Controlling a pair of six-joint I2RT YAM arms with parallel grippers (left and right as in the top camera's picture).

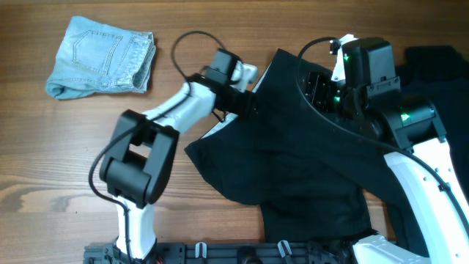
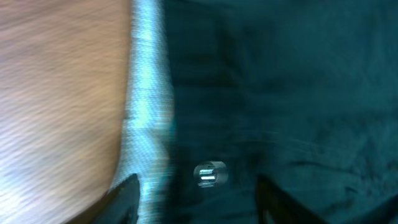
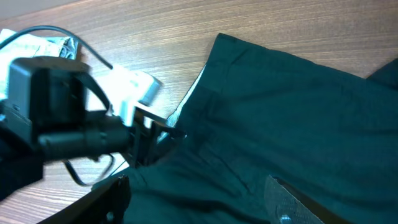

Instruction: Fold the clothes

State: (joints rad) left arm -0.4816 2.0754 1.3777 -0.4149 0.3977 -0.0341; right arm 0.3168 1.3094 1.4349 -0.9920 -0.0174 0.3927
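Overhead, a dark garment point(image 1: 293, 161) lay crumpled and spread across the right half of the bench point(image 1: 58, 161), reaching from the far edge down to the near edge. Its cloth was almost black, with a pale inner strip showing at its left border. The left end effector point(image 1: 245, 99) sat at that border, and the right end effector point(image 1: 319, 88) hovered over the garment's far part. A folded denim piece point(image 1: 102, 59) rested at the far left corner, well apart.

From the left wrist, blurred, the garment point(image 2: 298, 93) read as deep teal, edged by the light woven strip point(image 2: 149, 93), with a small metal button point(image 2: 210, 174) beside it. The left end effector point(image 2: 196, 199) had its fingers about half open, straddling that edge and gripping nothing.

From the right wrist, the garment point(image 3: 298, 112) showed seams and a squared corner on the wood. The right end effector point(image 3: 199, 205) was partly open and empty above the cloth, and the left end effector point(image 3: 152, 134) met the garment's edge.
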